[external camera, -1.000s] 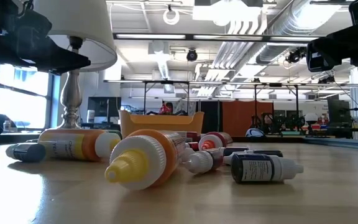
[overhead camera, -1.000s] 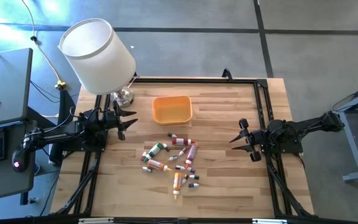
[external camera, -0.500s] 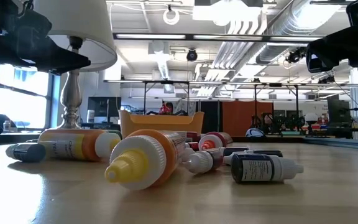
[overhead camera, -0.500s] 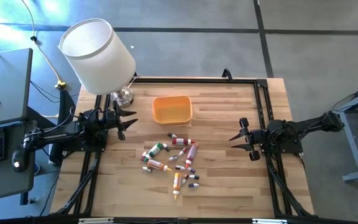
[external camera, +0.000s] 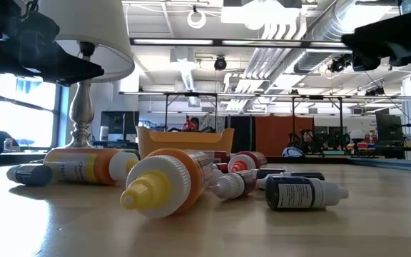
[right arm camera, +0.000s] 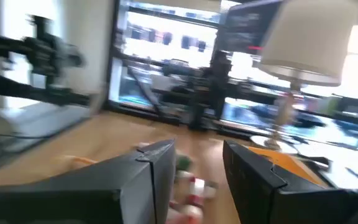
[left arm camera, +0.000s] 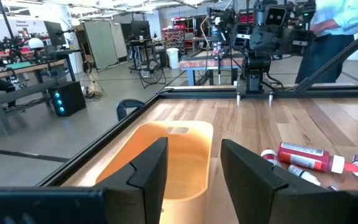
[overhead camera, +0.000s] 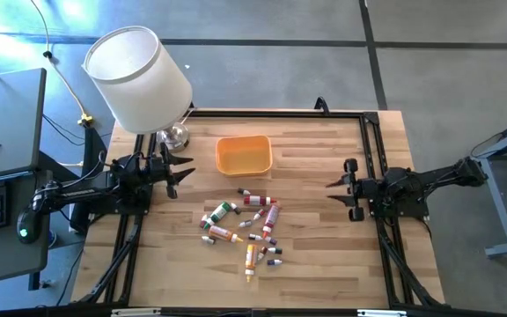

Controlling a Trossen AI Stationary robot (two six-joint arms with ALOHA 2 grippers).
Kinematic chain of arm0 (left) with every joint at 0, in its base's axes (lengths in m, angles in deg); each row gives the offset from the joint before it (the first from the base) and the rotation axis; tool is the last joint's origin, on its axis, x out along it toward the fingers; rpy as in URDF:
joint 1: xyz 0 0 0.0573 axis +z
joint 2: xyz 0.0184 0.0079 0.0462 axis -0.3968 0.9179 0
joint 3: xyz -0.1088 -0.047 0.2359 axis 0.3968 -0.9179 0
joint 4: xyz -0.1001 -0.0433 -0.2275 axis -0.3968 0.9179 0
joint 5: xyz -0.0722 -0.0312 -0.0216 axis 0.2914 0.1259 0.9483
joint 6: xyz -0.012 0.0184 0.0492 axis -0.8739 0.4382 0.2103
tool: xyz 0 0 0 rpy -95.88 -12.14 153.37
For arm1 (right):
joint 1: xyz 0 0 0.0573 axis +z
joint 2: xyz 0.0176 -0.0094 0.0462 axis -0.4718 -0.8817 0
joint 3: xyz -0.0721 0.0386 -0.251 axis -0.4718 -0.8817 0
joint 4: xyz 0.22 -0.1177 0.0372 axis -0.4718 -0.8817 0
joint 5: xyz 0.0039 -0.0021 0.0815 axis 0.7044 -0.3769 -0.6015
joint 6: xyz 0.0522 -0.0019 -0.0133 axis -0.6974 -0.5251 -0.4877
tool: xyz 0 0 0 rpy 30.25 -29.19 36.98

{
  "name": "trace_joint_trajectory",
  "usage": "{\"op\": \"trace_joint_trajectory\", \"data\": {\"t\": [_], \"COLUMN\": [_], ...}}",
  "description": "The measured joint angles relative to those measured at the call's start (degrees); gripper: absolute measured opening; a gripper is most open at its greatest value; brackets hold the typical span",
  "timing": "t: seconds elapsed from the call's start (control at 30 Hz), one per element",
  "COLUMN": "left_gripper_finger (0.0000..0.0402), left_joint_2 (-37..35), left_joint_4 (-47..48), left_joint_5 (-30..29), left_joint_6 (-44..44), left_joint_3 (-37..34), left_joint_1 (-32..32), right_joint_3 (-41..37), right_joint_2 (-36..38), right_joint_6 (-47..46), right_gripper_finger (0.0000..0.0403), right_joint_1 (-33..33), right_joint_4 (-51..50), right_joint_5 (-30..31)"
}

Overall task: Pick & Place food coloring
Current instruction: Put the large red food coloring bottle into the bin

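Wooden table [overhead camera: 324, 255], lamp [overhead camera: 139, 77], industrial hall behind

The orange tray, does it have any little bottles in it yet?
Empty. From above, the orange tray shows only its bare orange floor; the little bottles all lie on the table beside it.

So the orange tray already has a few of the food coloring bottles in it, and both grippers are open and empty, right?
Not quite. The orange tray holds nothing: the high view shows its inside bare, and the food coloring bottles all lie scattered on the table in front of it. The rest stands: the left gripper and the right gripper are open and empty.
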Motion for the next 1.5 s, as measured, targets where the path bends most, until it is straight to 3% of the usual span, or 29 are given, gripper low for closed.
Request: {"op": "trace_joint_trajectory", "data": {"t": [0.13,0.27,0.47,0.57,0.7,1.0,1.23,1.37,1.5], "left_gripper_finger": [0.0145,0.0145,0.0145,0.0145,0.0145,0.0145,0.0145,0.0145,0.0145], "left_joint_2": [0.01,0.01,0.01,0.01,0.01,0.0,-0.01,0.0,0.01], "left_joint_4": [-0.01,0.0,0.01,0.01,0.01,0.0,-0.01,-0.01,-0.01], "left_joint_5": [0.0,-0.01,0.0,0.0,-0.02,0.0,0.0,-0.02,0.0], "left_joint_6": [0.02,0.02,0.02,0.02,0.02,0.01,0.02,0.0,0.0], "left_joint_3": [0.0,0.01,0.0,0.0,0.0,0.01,0.02,0.02,0.0], "left_joint_1": [-0.01,0.0,0.0,0.01,-0.01,0.0,-0.01,0.01,0.0], "right_joint_3": [0.0,0.0,0.0,0.0,0.0,0.0,1.11,7.31,15.42], "right_joint_2": [0.02,0.02,-0.07,-0.07,-0.54,-6.82,-18.63,-27.46,-37.48], "right_joint_6": [1.27,-4.47,-9.05,-7.83,-14.35,-22.31,-20.48,-16.9,-15.53], "right_gripper_finger": [0.0128,0.0128,0.0128,0.0128,0.0128,0.0128,0.0128,0.0128,0.0128], "right_joint_1": [0.0,0.0,0.0,0.0,0.0,0.0,-0.02,-0.03,-0.02], "right_joint_4": [3.86,5.86,5.88,7.17,6.21,7.0,18.99,21.65,18.22], "right_joint_5": [12.69,17.01,14.57,17.14,17.83,15.66,15.86,15.15,10.49]}}
